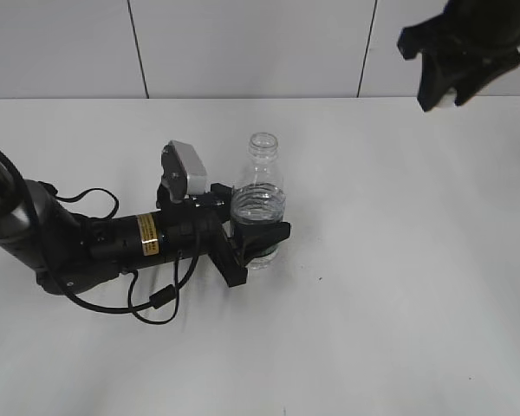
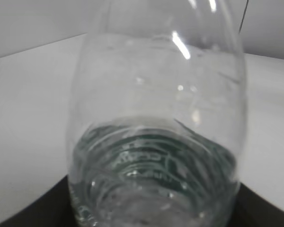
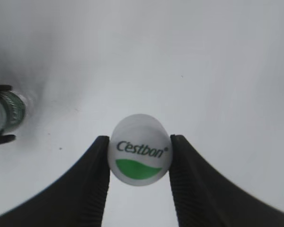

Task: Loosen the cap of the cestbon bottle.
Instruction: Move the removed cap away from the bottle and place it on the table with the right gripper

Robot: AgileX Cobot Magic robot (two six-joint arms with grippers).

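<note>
The clear cestbon bottle stands upright on the white table with its neck open and no cap on it. My left gripper is shut on its lower body; in the left wrist view the bottle fills the frame, its green label showing through the water. My right gripper is high at the upper right, away from the bottle. In the right wrist view it is shut on the white cap, which bears "Cestbon" print and a green mark. The bottle is small at the left edge.
The left arm with its cables lies low across the left of the white table. A grey tiled wall stands behind the table's far edge.
</note>
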